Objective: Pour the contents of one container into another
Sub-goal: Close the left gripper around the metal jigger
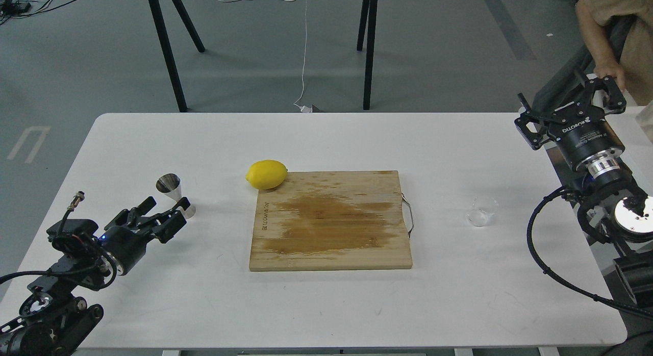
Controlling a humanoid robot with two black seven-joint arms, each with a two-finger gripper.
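1. Nearest the camera, at the near-left corner of the white table (326, 305), the left arm reaches in low, pointing far-right.
2. Left gripper (166, 209): jaws apart, holding nothing. Its fingertips sit just in front of the steel jigger (173, 190), overlapping the base in this view; contact cannot be confirmed.
3. Steel jigger: upright on the left side of the table, outside the jaws.
4. Right arm: raised over the far-right table edge, wrist angled up and away.
5. Right gripper (571, 103): fingers spread wide, empty.
6. Clear glass cup (481, 211): upright on the right side of the table, nearer than the right gripper and well apart from it.
7. Wooden cutting board (331, 221): centre of the table, between jigger and cup, surface wet-stained.
8. Lemon (266, 174): touching the board's far-left corner.
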